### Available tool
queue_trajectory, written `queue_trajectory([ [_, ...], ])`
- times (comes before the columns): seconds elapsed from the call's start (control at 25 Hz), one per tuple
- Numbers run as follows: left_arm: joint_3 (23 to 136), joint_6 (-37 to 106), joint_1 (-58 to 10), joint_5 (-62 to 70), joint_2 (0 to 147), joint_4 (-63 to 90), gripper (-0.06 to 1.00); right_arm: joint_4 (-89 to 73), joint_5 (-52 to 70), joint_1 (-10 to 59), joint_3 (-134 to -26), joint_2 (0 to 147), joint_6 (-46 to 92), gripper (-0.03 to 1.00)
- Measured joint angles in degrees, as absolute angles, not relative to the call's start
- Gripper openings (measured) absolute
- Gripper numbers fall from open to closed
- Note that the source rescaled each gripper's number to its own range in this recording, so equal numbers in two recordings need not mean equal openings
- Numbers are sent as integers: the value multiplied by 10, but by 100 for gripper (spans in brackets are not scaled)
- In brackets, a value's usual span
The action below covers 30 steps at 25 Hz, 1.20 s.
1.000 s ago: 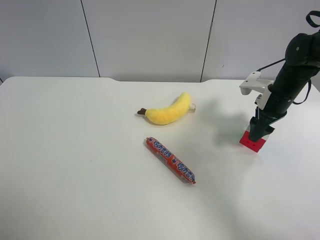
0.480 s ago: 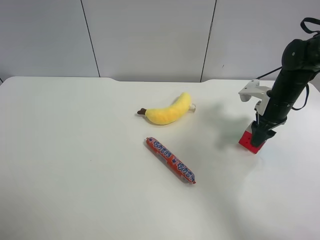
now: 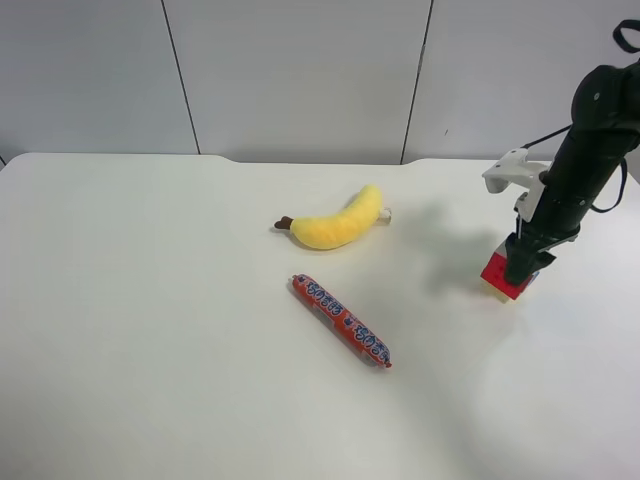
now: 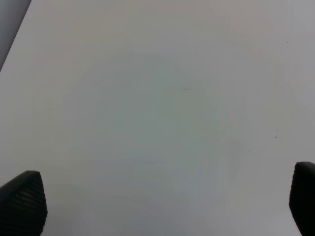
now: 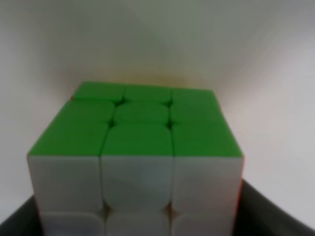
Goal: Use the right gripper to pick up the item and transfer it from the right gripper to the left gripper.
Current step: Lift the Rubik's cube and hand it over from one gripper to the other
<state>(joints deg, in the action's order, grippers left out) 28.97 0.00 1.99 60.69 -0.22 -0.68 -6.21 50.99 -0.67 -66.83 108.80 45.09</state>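
Cube gripped within right end effector

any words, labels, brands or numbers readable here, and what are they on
Sausage stick: blue and white print runs along the red wrapper, too small and blurred to read.
Puzzle cube: plain green and white tiles, no text.
Plush banana: no text visible.
Nothing else in view carries writing.

- puzzle cube: smooth plastic tiles, soft sheen
- plush banana: matt fuzzy cloth
- sausage stick: glossy printed wrapper
- table: smooth, matt white
- left gripper pads: black, fine-gridded, matt
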Motion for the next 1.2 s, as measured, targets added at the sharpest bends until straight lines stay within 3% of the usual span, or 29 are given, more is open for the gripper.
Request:
queue_trajectory([
  [0.68, 290, 0, 20, 607, -2, -7, 100, -152, 591, 206, -668, 906, 415, 1],
  [1.2, 290, 0, 20, 607, -2, -7, 100, -212, 549, 394, -668, 880, 440, 1],
])
